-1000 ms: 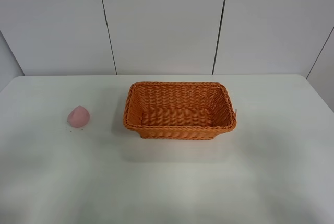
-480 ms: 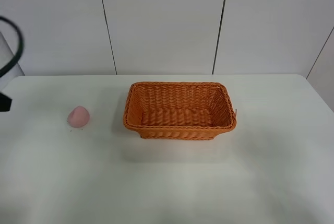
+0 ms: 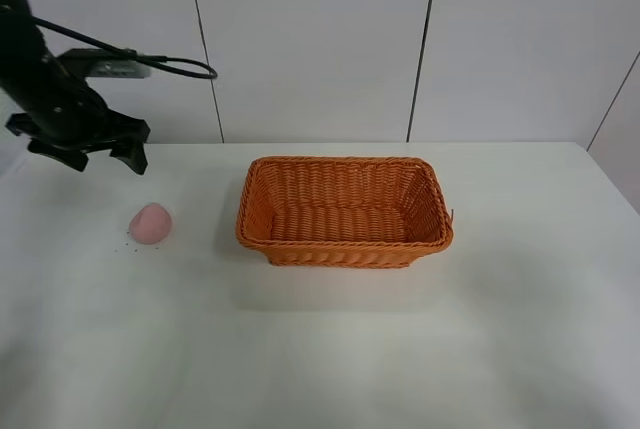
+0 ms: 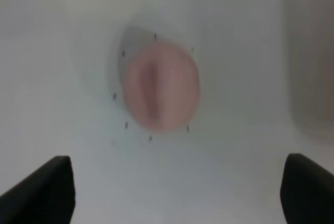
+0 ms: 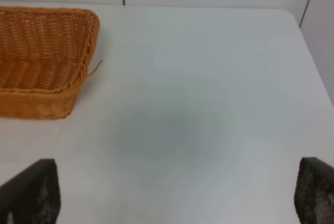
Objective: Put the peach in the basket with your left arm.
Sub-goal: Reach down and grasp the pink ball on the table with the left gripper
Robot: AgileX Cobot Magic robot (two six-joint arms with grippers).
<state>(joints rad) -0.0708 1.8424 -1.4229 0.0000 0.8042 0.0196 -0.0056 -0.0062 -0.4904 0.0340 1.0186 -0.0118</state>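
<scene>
Two things sit on your white tabletop (image 3: pixel 330 349): the peach (image 3: pixel 150 223) lies well left of the basket (image 3: pixel 345 211), below the hovering left fingers (image 3: pixel 130 156), which are spread apart. Your right fingers (image 5: pixel 31 190) are apart too. White panelled wall (image 3: pixel 310 39) with dark seams behind.

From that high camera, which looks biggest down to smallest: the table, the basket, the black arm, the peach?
1. table
2. basket
3. left arm
4. peach
The arm's rank is unsure: it is cut off by the picture's edge and held up nearer the camera.
</scene>
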